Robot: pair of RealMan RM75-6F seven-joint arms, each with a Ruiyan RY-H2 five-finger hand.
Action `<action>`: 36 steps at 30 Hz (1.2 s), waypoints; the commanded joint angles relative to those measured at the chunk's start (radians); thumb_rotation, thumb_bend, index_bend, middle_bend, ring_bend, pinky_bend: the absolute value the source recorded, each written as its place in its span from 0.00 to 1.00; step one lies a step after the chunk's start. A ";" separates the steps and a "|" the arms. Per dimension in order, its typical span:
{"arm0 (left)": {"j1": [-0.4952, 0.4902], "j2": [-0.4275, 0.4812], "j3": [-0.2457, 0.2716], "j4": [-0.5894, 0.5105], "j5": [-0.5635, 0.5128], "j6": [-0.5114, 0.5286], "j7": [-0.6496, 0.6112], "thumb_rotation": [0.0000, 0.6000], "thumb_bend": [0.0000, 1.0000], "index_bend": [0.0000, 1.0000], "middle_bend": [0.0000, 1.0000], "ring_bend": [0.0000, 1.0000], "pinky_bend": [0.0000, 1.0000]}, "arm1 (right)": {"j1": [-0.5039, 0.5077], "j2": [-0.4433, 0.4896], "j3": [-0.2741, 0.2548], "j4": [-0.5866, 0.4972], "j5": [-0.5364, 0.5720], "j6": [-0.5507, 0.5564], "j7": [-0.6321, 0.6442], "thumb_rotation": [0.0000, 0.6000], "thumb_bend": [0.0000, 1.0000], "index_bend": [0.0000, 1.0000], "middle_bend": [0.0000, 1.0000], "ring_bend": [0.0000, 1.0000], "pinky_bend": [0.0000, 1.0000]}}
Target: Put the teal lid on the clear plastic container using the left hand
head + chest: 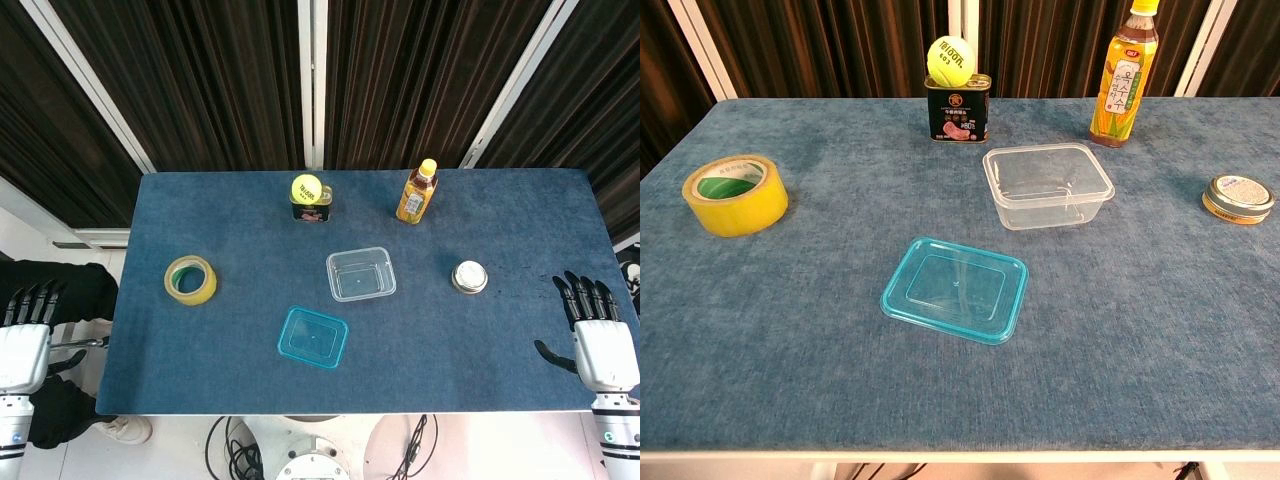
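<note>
progress: nothing done yet as far as pics show; lid not on container, no hand touching either

teal lid (954,289): flat on the blue table (760,330), near front edge, roughly centre; looks rim-up but can't say for sure

clear plastic container (1048,185): upright, open top, empty; sits behind the lid & a bit to the robot's right; near the lid, not touching, small strip of cloth between them

left hand (24,338): off the table's left edge, front corner, fingers straight & apart, holding nothing; only in head view

left fingers (28,302) vs lid: well apart; lid lies to the hand's right & slightly fwd, w/ the yellow tape roll (190,279) sitting between hand & lid zone, further back

right hand (594,335): over the table's right end, fingers spread, thumb out, empty; not needed for this job

left to do (judgement): whole task. Reach in w/ left hand, get a grip on the lid edge, lift, carry back-right over container, line up corners, press down

likely snag: lid is thin & flat on cloth, so getting fingertips under the rim prob the hard part

other stuff: black can w/ tennis ball on top (957,97), tea bottle (1123,78), small round tin (1237,198); all clear of the lid-to-container path
</note>
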 commanded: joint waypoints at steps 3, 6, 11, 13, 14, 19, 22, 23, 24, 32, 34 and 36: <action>-0.004 -0.005 -0.001 0.001 -0.006 -0.011 0.000 1.00 0.00 0.04 0.03 0.00 0.00 | 0.004 -0.002 0.005 -0.005 0.011 -0.008 -0.006 1.00 0.08 0.00 0.05 0.00 0.00; -0.009 -0.003 -0.003 -0.003 -0.006 -0.016 0.009 1.00 0.00 0.04 0.03 0.00 0.00 | 0.005 -0.005 0.005 -0.004 0.012 -0.009 -0.007 1.00 0.08 0.00 0.05 0.00 0.00; -0.024 0.004 -0.007 -0.013 0.010 -0.024 0.016 1.00 0.00 0.04 0.03 0.00 0.00 | 0.003 -0.008 0.003 0.002 0.017 -0.013 0.003 1.00 0.08 0.00 0.05 0.00 0.00; -0.033 0.007 -0.009 -0.019 0.013 -0.034 0.023 1.00 0.00 0.04 0.03 0.00 0.00 | 0.009 -0.006 0.001 -0.001 0.020 -0.029 0.005 1.00 0.08 0.00 0.05 0.00 0.00; -0.037 0.007 -0.010 -0.021 0.014 -0.037 0.026 1.00 0.00 0.04 0.03 0.00 0.00 | 0.014 -0.005 0.000 -0.002 0.019 -0.038 0.007 1.00 0.08 0.00 0.07 0.00 0.00; -0.064 0.007 -0.012 -0.035 0.030 -0.063 0.034 1.00 0.00 0.04 0.03 0.00 0.00 | 0.082 0.006 -0.002 -0.012 0.018 -0.166 0.083 1.00 0.11 0.00 0.12 0.00 0.00; -0.074 0.002 -0.014 -0.035 0.028 -0.075 0.032 1.00 0.00 0.04 0.03 0.00 0.00 | 0.159 0.007 0.000 0.000 0.007 -0.294 0.175 1.00 0.16 0.00 0.16 0.00 0.00; -0.076 0.000 -0.015 -0.034 0.026 -0.078 0.032 1.00 0.00 0.04 0.03 0.00 0.00 | 0.196 0.003 0.005 0.012 0.006 -0.351 0.213 1.00 0.17 0.00 0.17 0.00 0.00; -0.078 -0.002 -0.015 -0.033 0.025 -0.081 0.032 1.00 0.00 0.04 0.03 0.00 0.00 | 0.225 -0.002 0.010 0.023 0.004 -0.391 0.240 1.00 0.17 0.00 0.17 0.00 0.00; -0.080 -0.003 -0.013 -0.035 0.024 -0.077 0.031 1.00 0.00 0.04 0.03 0.00 0.00 | 0.429 -0.112 0.040 0.171 -0.013 -0.634 0.457 1.00 0.16 0.00 0.17 0.00 0.00; -0.079 -0.004 -0.012 -0.034 0.023 -0.075 0.029 1.00 0.00 0.04 0.03 0.00 0.00 | 0.466 -0.147 0.041 0.208 -0.014 -0.672 0.491 1.00 0.16 0.00 0.17 0.00 0.00; -0.079 -0.004 -0.012 -0.033 0.023 -0.073 0.027 1.00 0.00 0.04 0.03 0.00 0.00 | 0.493 -0.177 0.042 0.237 -0.020 -0.692 0.529 1.00 0.16 0.00 0.16 0.00 0.00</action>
